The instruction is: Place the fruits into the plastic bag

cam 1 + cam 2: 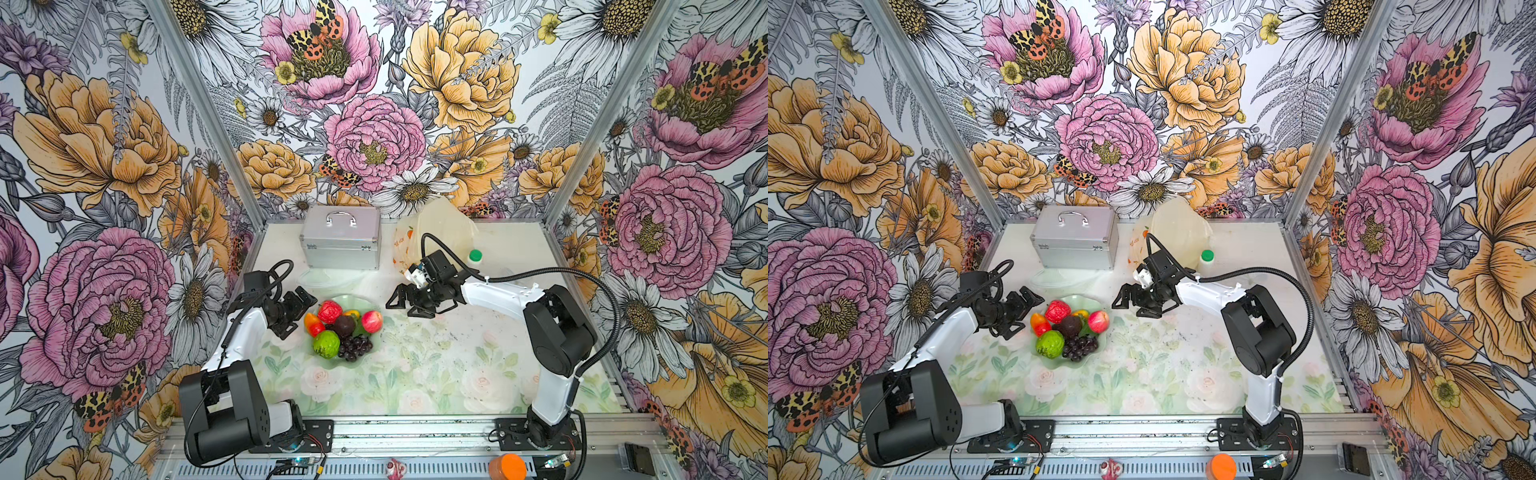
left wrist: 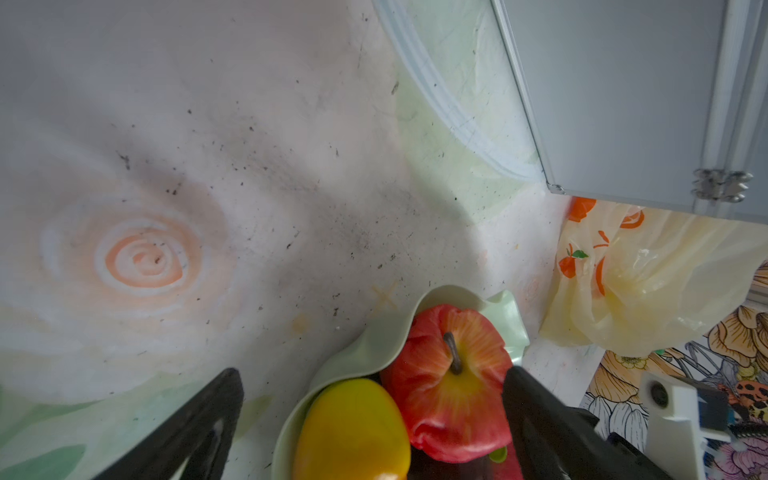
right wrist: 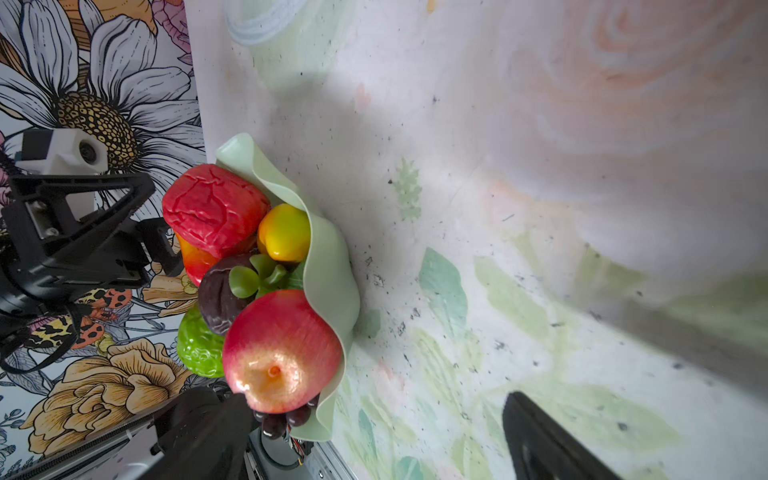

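The fruits [image 1: 344,326] are all sitting in the bowl [image 1: 357,364], none seemingly in the bag [image 1: 444,226]; left pincer [image 1: 301,315] and right pincer [image 1: 401,308] are gaping, empty.

Toy fruits [image 1: 1069,326] were heaped in a pale green bowl [image 1: 332,365], red-pink apple [image 1: 372,321] at right, bumpy red berry [image 1: 330,311] behind, dark avocado [image 1: 344,325] central, green ball [image 1: 326,344] and purple grapes [image 1: 355,348] in front, orange-yellow mangoes [image 1: 312,323] at left, crinkly pale-yellow plastic bag [image 1: 442,222] stood slumped well behind them, to the right
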Controlling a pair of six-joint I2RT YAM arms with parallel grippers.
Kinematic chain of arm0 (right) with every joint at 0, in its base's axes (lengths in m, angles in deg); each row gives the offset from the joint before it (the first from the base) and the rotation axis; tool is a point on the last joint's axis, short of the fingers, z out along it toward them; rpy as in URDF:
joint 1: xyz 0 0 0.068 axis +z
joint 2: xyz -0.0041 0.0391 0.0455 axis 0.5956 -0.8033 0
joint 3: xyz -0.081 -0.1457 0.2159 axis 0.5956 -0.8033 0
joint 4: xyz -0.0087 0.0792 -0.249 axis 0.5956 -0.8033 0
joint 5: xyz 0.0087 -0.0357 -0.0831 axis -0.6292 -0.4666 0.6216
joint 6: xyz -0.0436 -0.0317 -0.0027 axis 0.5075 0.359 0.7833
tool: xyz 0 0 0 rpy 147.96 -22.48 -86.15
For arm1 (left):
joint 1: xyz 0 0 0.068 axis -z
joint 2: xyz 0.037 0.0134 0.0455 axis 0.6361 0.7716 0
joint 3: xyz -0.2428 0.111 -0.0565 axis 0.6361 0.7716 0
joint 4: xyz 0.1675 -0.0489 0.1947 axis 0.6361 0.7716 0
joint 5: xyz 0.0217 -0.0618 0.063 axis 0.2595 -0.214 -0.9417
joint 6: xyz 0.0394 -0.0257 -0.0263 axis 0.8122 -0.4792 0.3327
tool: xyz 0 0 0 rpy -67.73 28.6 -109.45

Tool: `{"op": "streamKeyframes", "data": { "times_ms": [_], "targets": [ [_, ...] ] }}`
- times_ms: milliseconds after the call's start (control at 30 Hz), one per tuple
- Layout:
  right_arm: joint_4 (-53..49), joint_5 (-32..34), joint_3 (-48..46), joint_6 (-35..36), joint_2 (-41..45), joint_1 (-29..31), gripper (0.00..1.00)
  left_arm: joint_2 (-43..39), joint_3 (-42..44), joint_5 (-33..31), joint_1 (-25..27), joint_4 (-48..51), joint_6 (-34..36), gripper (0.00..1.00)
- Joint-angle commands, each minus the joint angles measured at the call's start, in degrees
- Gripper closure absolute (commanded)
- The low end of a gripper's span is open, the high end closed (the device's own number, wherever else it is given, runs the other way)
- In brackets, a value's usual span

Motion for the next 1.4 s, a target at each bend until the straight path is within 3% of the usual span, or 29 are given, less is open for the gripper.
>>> {"op": "streamKeyframes", "data": {
  "times_ms": [0, 467, 1367],
  "targets": [
    [1.22, 0.66, 2.97, -1.54, -2.24, 0.82, 0.03, 0.26, 0.48, 3.72, -0.20, -2.09, 1.48, 0.01],
    [3.14, 0.64, 6.40, -4.54, -6.27, 2.46, 0.03, 2.91, 0.19, 5.66, 3.35, -4.55, 0.61, 0.01],
    [3.68, 1.41, -3.84, -3.74, 1.74, 2.55, 0.03, 6.06, 2.84, 3.04, 21.17, -15.67, -10.60, 0.01]
  ]
}}
